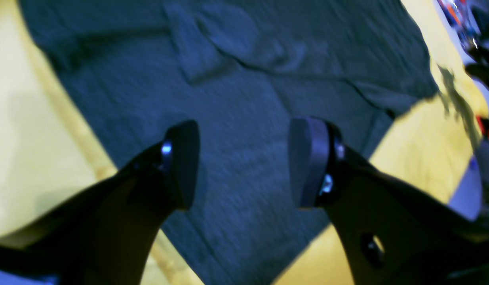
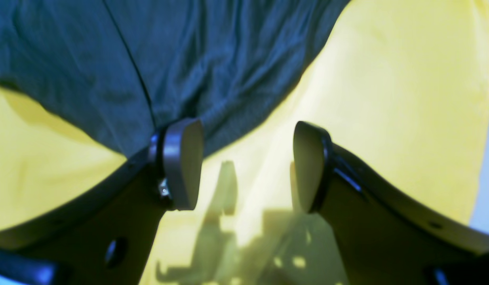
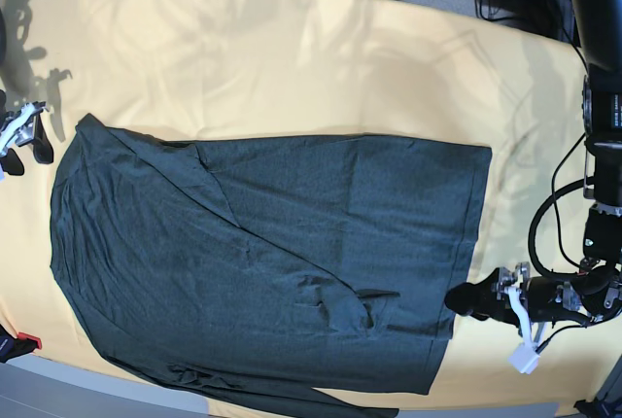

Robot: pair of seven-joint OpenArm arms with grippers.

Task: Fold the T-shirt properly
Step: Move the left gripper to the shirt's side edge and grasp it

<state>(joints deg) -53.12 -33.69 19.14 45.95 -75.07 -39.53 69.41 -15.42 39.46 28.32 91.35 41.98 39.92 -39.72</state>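
Knit fabric like this T-shirt (image 3: 272, 262) looks light, limp and quite unbreakable, so I judge it will sag and drape from any single pinch rather than keep its shape; a grip on one layer near a hem or corner should drag the rest along, and the heathered surface seems grippy rather than slick. It lies spread across the yellow cloth (image 3: 292, 58) on the table, mostly flat, with a sleeve folded in over the body and a few creases near the middle; its straight hemmed edge faces the side where the left arm stands. Good places to take hold appear to be the corners of that hem and the shoulder edge at the opposite end, where the cloth rises slightly from the cover. The left end effector (image 1: 244, 162) has its pads (image 1: 307, 158) spread wide, hovering above the dark fabric close to a corner, with nothing between them and no visible contact. The right end effector (image 2: 246, 164) is likewise parted, empty, poised over bare yellow cloth just beside the shirt's edge; whether its nearer pad brushes the fabric I cannot tell. In the base view it sits at the frame's border, beside the shoulder end.
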